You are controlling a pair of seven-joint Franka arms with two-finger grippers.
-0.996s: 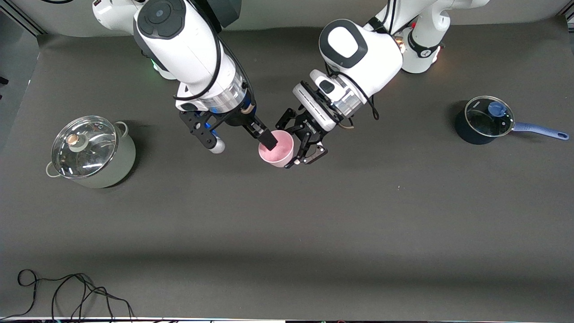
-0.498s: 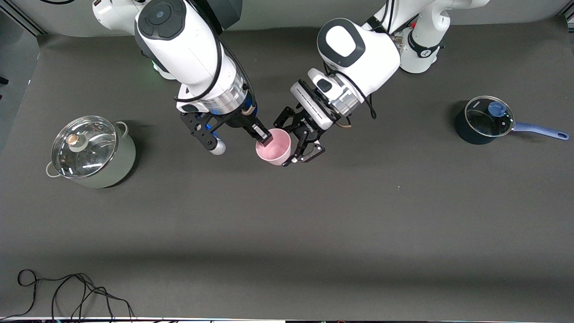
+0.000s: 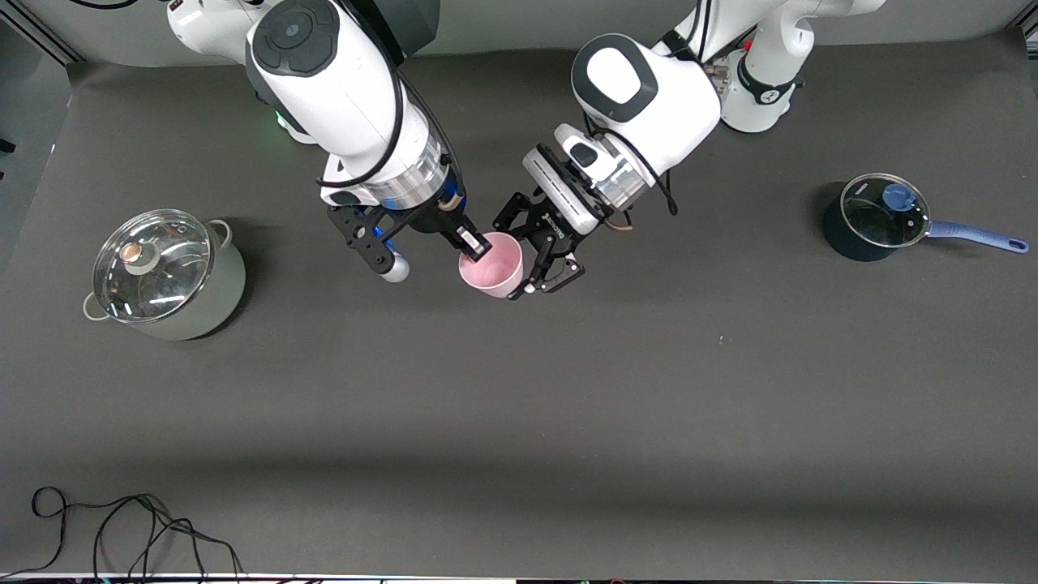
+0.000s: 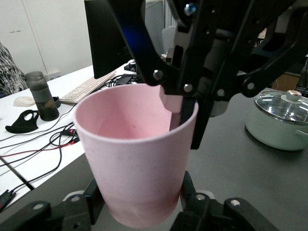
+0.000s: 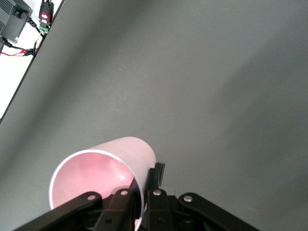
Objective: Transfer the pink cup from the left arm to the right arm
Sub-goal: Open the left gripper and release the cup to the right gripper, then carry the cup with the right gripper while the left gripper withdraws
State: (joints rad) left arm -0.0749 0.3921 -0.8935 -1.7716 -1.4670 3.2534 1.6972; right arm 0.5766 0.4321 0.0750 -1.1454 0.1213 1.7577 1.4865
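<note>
Front view, read from the right arm's end of the table, shows us a pale green lidded stockpot (image 3: 166,276) resting well apart from the action, then our right gripper (image 3: 478,246) with its long straight fingers pinched on the rim of the small pale-pink tapered cup (image 3: 491,264), one finger inside the mouth and one outside. Just beside it, our left gripper (image 3: 542,261), the black linked claw, flanks the cup's lower wall; we cannot tell whether it grips or has begun letting go. The cup hangs in the air between both grippers, mouth up. A dark blue saucepan (image 3: 874,221) sits toward the left arm's end. We judge the left claw must clear sideways before the right arm carries the cup off.
</note>
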